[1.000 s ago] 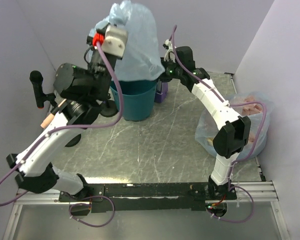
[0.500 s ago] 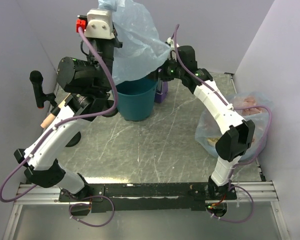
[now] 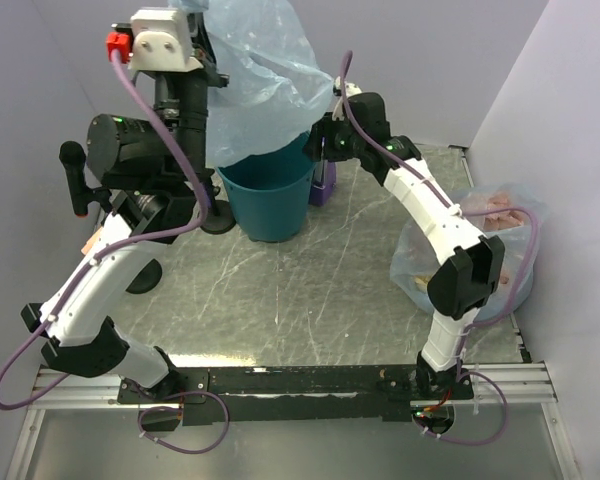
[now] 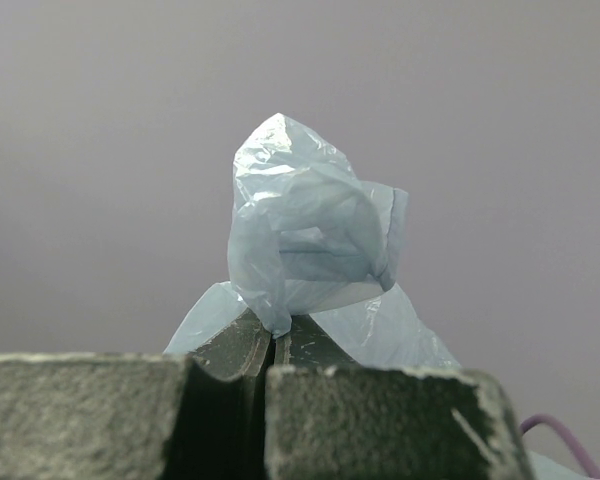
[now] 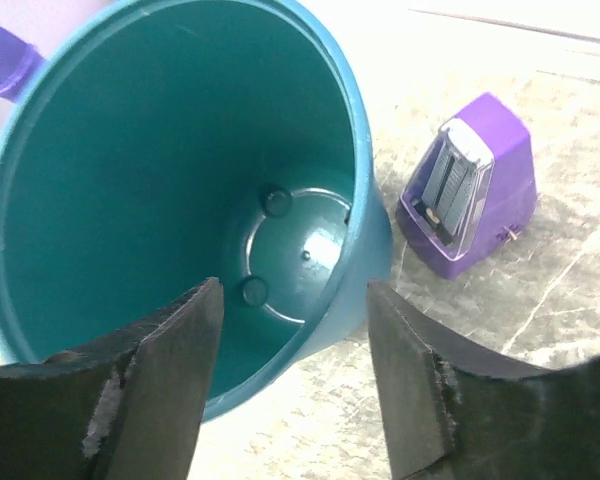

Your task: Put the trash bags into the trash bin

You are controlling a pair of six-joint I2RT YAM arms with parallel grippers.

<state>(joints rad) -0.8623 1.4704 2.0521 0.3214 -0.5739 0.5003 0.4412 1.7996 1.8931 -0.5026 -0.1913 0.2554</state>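
Note:
The pale-blue trash bag (image 3: 265, 75) hangs from my raised left gripper (image 3: 198, 12) at the top edge of the top view. Its lower edge reaches about the far rim of the teal trash bin (image 3: 272, 205). In the left wrist view my left gripper (image 4: 273, 338) is shut on a bunched fold of the bag (image 4: 310, 235). My right gripper (image 3: 318, 143) is open and empty just right of the bin's rim. In the right wrist view it (image 5: 292, 335) looks down past the rim into the bin (image 5: 150, 170), whose inside shows no bag.
A small purple device (image 3: 324, 182) stands right of the bin, also in the right wrist view (image 5: 470, 185). A clear bag of yellow and pink items (image 3: 500, 240) lies at the right wall. Black stands (image 3: 145, 275) sit on the left. Walls close in on both sides.
My left arm has risen and swung left, pulling the bag higher above the bin, so more of the rim shows. My right gripper has stayed by the rim.

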